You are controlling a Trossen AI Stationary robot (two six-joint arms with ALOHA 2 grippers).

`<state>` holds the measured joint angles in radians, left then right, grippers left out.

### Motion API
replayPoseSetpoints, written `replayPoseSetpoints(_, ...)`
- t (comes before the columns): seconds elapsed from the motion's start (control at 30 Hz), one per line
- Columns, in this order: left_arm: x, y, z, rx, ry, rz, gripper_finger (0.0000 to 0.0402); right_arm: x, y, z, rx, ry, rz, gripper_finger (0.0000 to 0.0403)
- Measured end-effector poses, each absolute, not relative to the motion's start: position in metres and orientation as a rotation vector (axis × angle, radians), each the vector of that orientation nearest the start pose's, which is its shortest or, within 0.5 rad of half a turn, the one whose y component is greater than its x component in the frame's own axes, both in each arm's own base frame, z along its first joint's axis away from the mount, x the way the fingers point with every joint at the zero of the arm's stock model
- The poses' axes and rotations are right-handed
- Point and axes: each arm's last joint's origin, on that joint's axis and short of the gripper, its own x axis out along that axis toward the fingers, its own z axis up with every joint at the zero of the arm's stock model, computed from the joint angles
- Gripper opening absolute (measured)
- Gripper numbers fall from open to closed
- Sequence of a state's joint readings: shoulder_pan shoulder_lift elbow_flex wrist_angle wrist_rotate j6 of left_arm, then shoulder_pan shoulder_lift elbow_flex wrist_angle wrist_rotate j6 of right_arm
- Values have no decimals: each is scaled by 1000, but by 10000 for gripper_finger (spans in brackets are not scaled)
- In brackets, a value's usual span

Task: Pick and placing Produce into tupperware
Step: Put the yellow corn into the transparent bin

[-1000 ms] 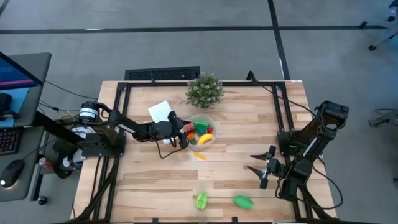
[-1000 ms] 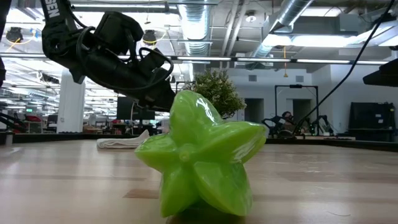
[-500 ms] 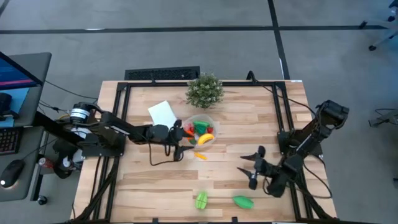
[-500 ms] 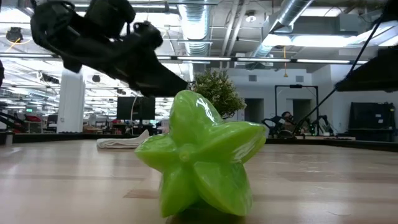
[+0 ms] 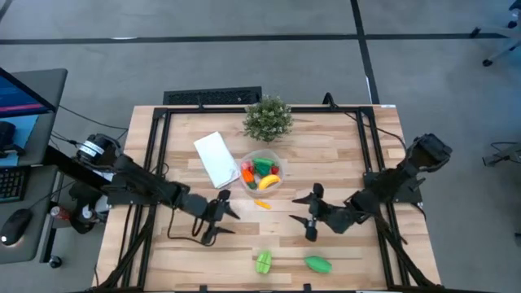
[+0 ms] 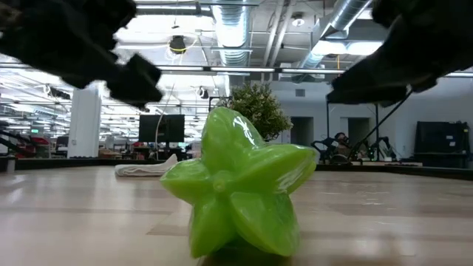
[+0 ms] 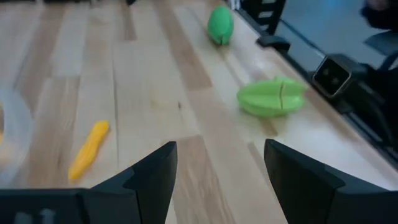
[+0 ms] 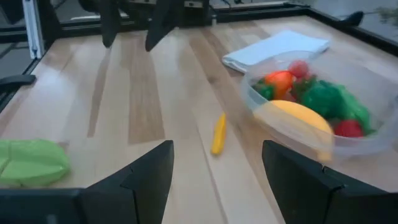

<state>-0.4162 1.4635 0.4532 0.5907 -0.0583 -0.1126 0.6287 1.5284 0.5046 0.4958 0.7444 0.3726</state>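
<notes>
- Wooden tabletop (image 5: 342, 155) carries the tupperware (image 5: 262, 172) near its centre, in front of the potted plant (image 5: 268, 118) and beside a folded white cloth (image 5: 216, 157).
- Tupperware already holds most of the produce, including a banana (image 8: 292, 116); three pieces lie outside it: a small yellow-orange piece (image 5: 262, 204) just beside the bowl, plus a ridged green fruit (image 5: 264, 261) and a green oval (image 5: 318, 264) near the front edge.
- Left gripper (image 5: 216, 221) has pulled away from the bowl, where it hovered a second ago, and now hangs empty over bare wood, fingers spread; its delivery looks finished.
- Right gripper (image 5: 308, 213) has swung inward from the right edge, fingers apart and empty, now near the yellow-orange piece.
- Judged from this, the right arm seems headed for a leftover piece.
</notes>
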Motion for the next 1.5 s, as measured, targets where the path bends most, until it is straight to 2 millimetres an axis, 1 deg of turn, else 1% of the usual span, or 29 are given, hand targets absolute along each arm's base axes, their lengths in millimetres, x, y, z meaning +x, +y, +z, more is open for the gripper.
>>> replayPoseSetpoints(0.13, 224, -120, 144, -5, 437, -269, 233, 246, 138, 130, -2, 411, -191, 240)
replayPoseSetpoints(0.27, 212, -127, 139, 12, 399, -202, 233, 265, 140, 116, -39, 440, -219, 240)
replayPoseSetpoints(0.37, 205, -127, 135, 24, 374, -158, 233, 277, 139, 106, -51, 465, -241, 240)
replayPoseSetpoints(0.53, 197, -121, 127, 13, 389, -121, 233, 298, 131, 96, -41, 489, -272, 240)
replayPoseSetpoints(0.77, 194, -119, 124, -13, 395, -100, 233, 322, 118, 85, 16, 539, -227, 240)
replayPoseSetpoints(0.87, 194, -119, 124, -19, 394, -101, 233, 325, 114, 81, 24, 556, -219, 240)
replayPoseSetpoints(1.17, 194, -119, 124, -18, 393, -104, 233, 325, 113, 80, 56, 561, -234, 234)
replayPoseSetpoints(1.5, 194, -119, 124, -17, 392, -100, 233, 324, 110, 77, 79, 593, -260, 172)
